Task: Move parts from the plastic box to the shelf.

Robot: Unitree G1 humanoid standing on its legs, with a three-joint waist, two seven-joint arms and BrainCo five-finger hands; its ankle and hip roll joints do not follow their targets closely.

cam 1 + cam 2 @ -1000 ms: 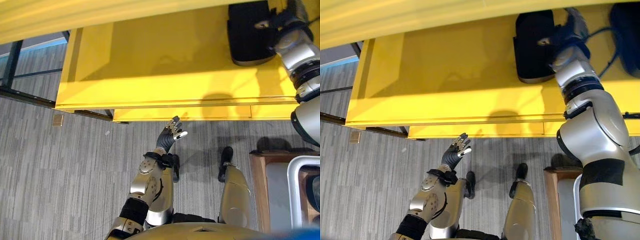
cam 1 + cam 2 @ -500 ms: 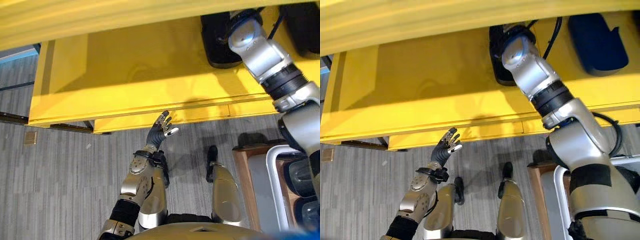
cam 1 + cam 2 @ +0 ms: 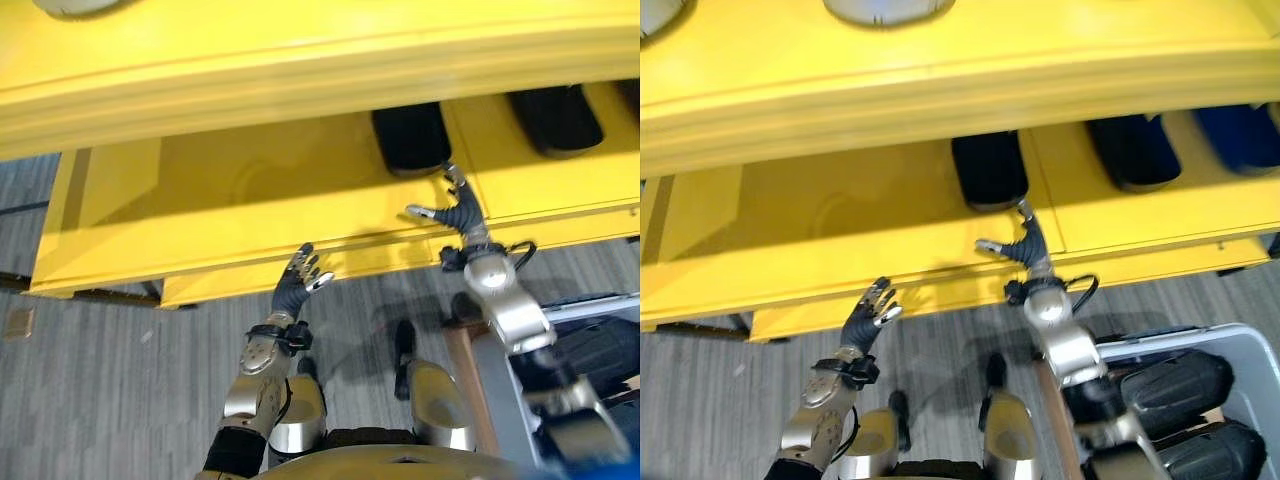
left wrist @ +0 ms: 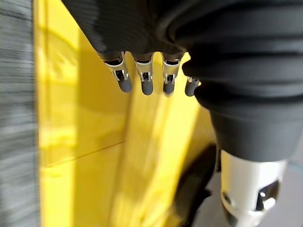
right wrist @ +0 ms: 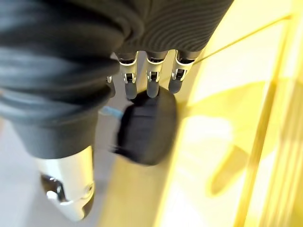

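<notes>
in the left eye view the right hand point(image 3: 455, 212) has come back off the black part point(image 3: 411, 138) it was reaching over half a second ago; its fingers are now spread and empty at the near lip of the yellow shelf point(image 3: 250, 205), and the part lies on the lower board with another black part to its right, so this delivery looks finished and the arm seems free to return for another. the left hand point(image 3: 300, 281) hangs relaxed and empty near the shelf's front edge, much as before. the right eye view shows more clearly: the plastic box point(image 3: 1250, 345) at near right with more black parts point(image 3: 1175, 380) inside, and further dark parts point(image 3: 1135, 148) on the shelf to the right. the left wrist view shows straight fingers point(image 4: 147, 78) against yellow board. the right wrist view shows straight fingers with the delivered part beyond them, untouched.
</notes>
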